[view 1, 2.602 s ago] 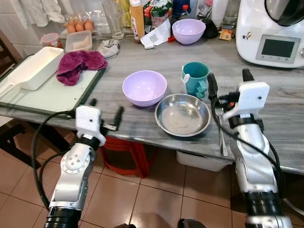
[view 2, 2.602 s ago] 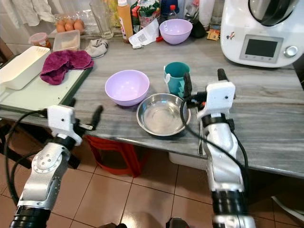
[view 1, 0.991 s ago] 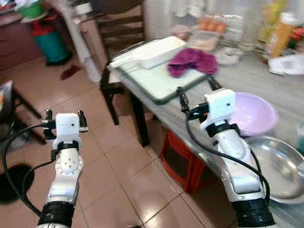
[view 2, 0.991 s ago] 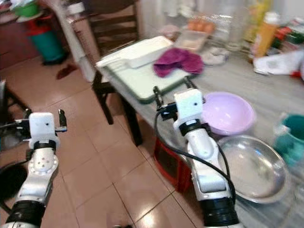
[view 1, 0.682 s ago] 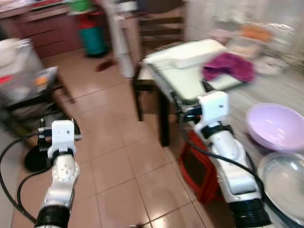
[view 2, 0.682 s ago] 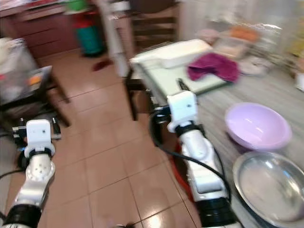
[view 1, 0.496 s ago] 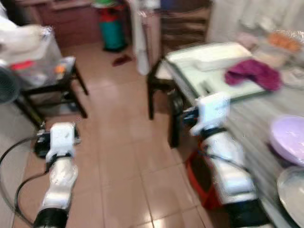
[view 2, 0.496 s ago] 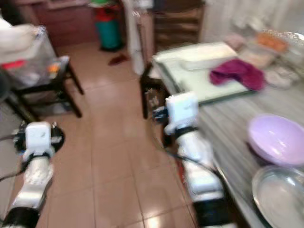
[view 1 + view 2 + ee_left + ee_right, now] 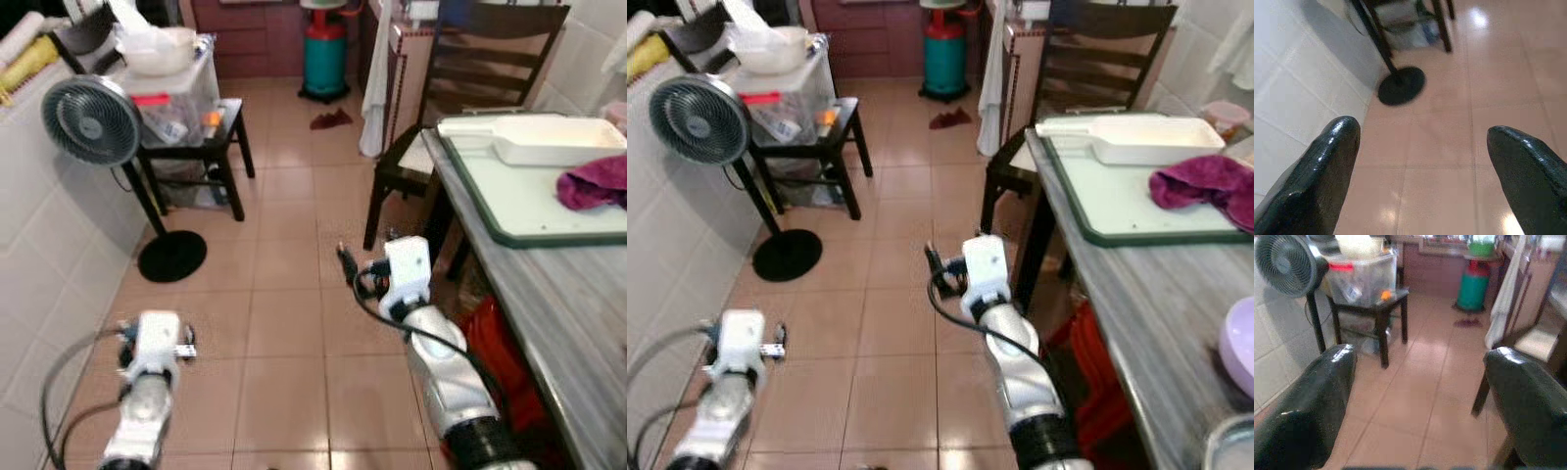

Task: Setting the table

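The grey marble table (image 9: 551, 289) runs along the right edge. On it lie a green-rimmed mat (image 9: 509, 206), a long white container (image 9: 549, 142) and a purple cloth (image 9: 598, 184). A lilac bowl (image 9: 1242, 360) and the rim of a steel bowl (image 9: 1227, 443) show at the far right. My right gripper (image 9: 367, 251) hangs open over the tiled floor, just left of the table's edge. Low on the left my left gripper (image 9: 157, 331) is open above the floor near the wall. In both wrist views the fingers (image 9: 1327, 166) (image 9: 1308, 401) stand wide apart with nothing between them.
A standing fan (image 9: 93, 120) and a black chair carrying a clear plastic box are at the left by the white tiled wall (image 9: 39, 245). A dark wooden chair (image 9: 470, 59) stands at the table's end. A green cylinder (image 9: 323, 59) is at the back, a red stool (image 9: 500, 352) under the table.
The whole view has swung left, away from the table, so the camera turned. The bowls show only at the right edge and both arms now hang over the floor, still holding nothing.
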